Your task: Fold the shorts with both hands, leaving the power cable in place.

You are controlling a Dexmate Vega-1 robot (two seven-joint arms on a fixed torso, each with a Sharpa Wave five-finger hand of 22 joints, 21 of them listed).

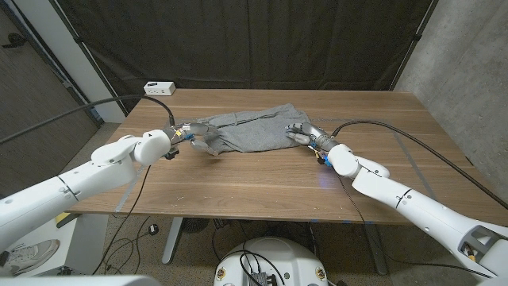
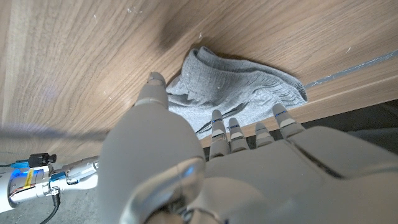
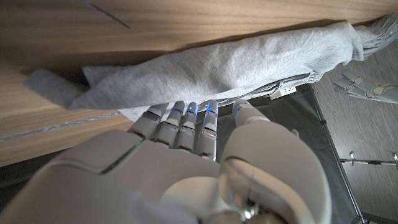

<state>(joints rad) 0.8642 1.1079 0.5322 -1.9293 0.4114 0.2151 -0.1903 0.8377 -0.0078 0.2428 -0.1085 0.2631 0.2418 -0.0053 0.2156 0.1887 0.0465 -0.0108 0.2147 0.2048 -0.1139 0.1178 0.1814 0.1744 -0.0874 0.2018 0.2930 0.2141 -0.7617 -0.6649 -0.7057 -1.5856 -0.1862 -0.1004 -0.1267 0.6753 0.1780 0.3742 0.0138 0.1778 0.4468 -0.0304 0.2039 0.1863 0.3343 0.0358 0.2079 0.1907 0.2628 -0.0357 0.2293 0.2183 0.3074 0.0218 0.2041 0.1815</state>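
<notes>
Shorts point(image 1: 252, 129): grey, lying near the middle of the counter point(image 1: 262, 187), toward its 12 o'clock edge, bunched into a long strip running 9 to 3 o'clock. Judged partly folded; no neat final fold yet, one or more folds likely left.

Cable point(image 1: 409, 143): black, attached to the right arm's wrist, arching above the counter, running off toward the 4 o'clock corner.

Left hand point(image 1: 193, 137): at the 9 o'clock end of the shorts, fingers on or at the cloth edge. Left wrist view shows fingers extended toward the fabric; whether they pinch it cannot be told.

Right hand point(image 1: 305, 134): at the 3 o'clock end, fingers reaching onto the cloth. Right wrist view shows fingers side by side under the grey edge; grip cannot be told.

Arms: both stretched forward, converging on the shorts.
</notes>
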